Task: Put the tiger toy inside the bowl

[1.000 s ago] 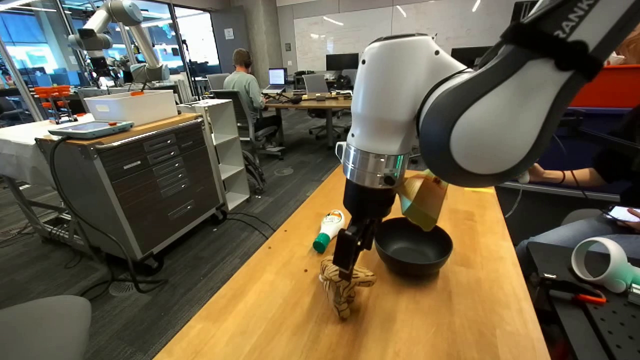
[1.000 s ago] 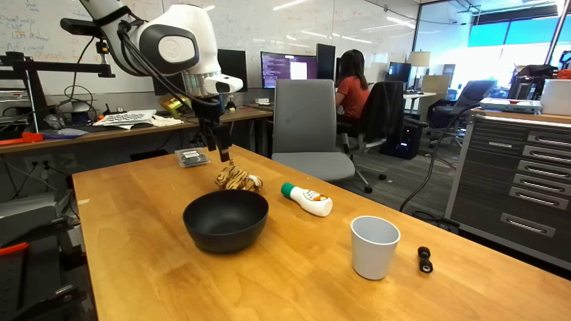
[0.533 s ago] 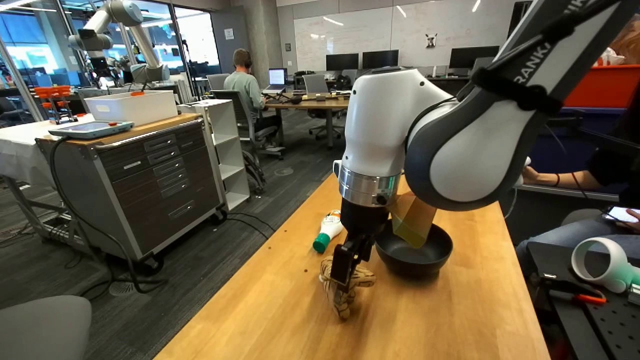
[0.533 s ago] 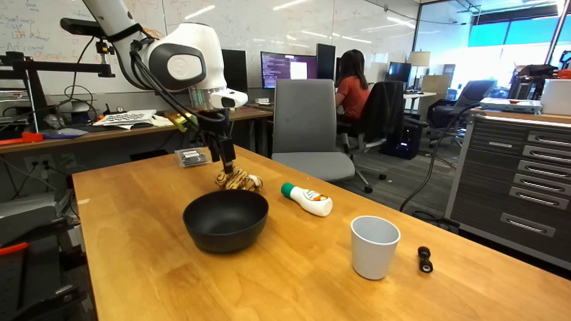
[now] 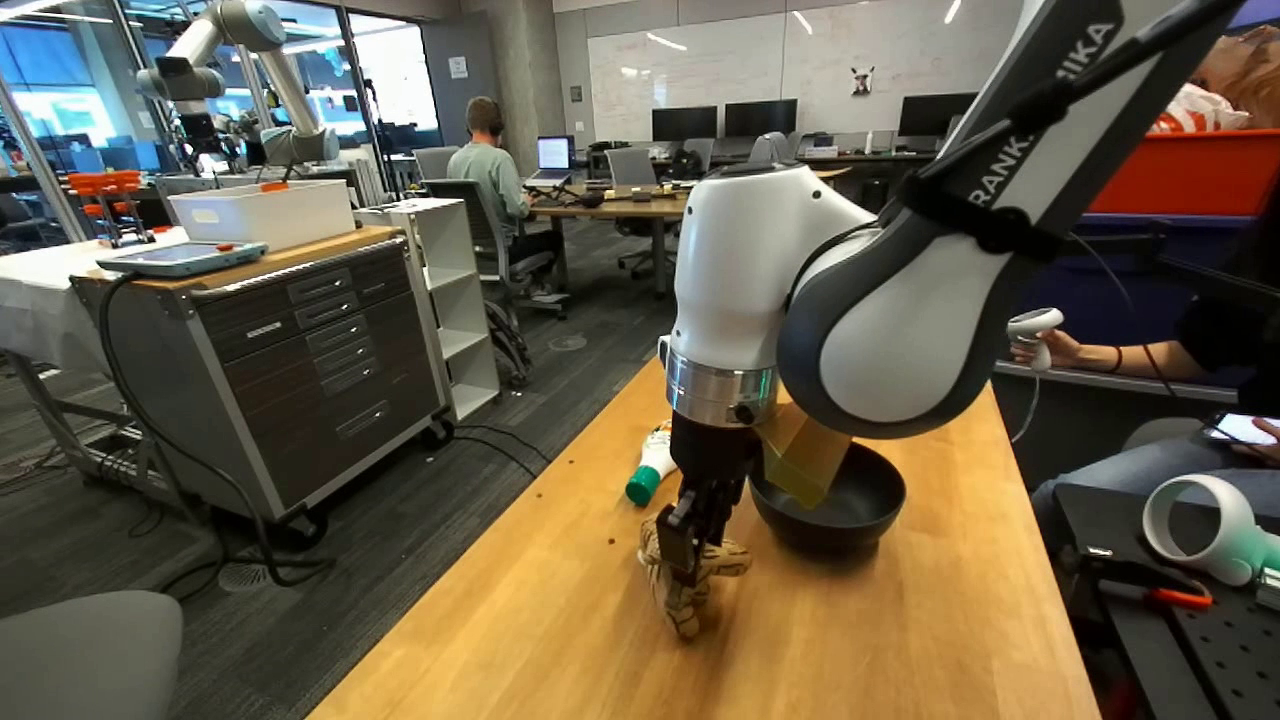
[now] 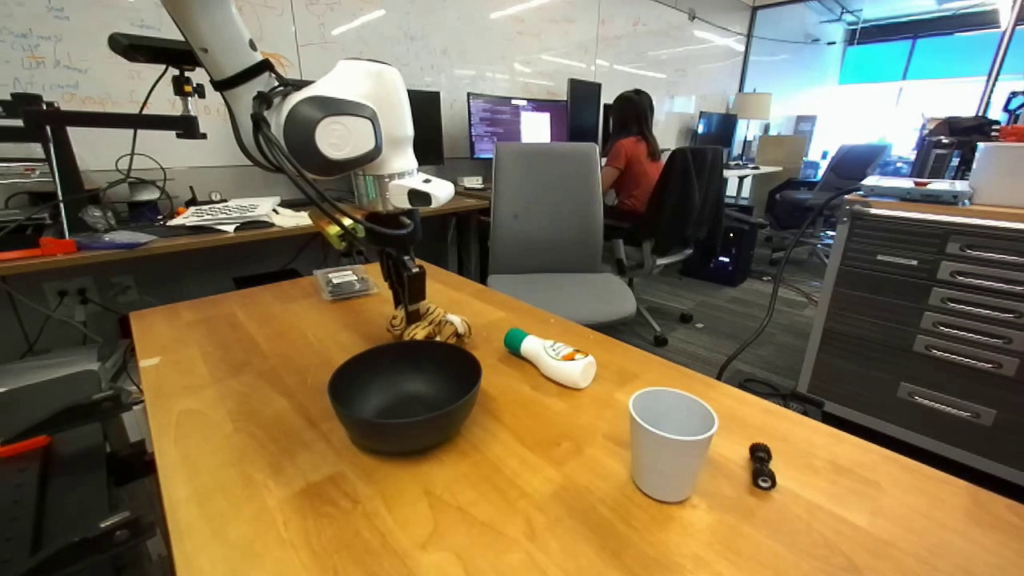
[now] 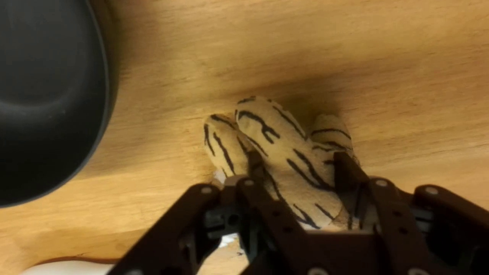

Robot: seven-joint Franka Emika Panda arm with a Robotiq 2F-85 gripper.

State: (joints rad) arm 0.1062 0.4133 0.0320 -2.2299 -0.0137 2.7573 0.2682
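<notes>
End effector (image 7: 298,160) points down over the tiger (image 7: 284,152), dark fingers (image 7: 347,173) standing apart on either side of its striped body in the wrist view. Fingers look right up against the plush; can't tell whether they clamp it or only straddle it. Tiger lies on the worktop (image 6: 496,512), outside the bowl (image 6: 404,436), just beside it, strip of wood between the two in the wrist view. Black wrist (image 5: 712,450) above the fingers, then metal band (image 5: 715,390), then white-and-grey arm (image 5: 745,250) bent over the worktop. Yellowish flap (image 5: 805,460) sticks out beside the wrist, hides part of the bowl in an exterior view. Bowl is black, round, upright. Bottle (image 6: 564,364), white with green cap (image 6: 515,341), lies on its side near tiger and bowl, partly behind the wrist in an exterior view. Cup (image 6: 672,456), pale grey, stands upright well apart from the tiger; small black part (image 6: 762,466) lies near the cup, can't tell what it is. Clear packet (image 6: 345,282) sits at one end of the worktop, contents too small to make out. Off the worktop: grey chair (image 6: 548,232) alongside, person (image 6: 634,160) in an orange-red shirt with back turned, monitor (image 6: 516,124) nearby, drawer cabinet (image 5: 310,350) on the floor with a white bin (image 5: 270,215) on top. Across the worktop from the cabinet, a hand (image 5: 1062,350) grips a white controller (image 5: 1035,322) in an exterior view. Whiteboard (image 6: 448,48) runs along the wall.
</notes>
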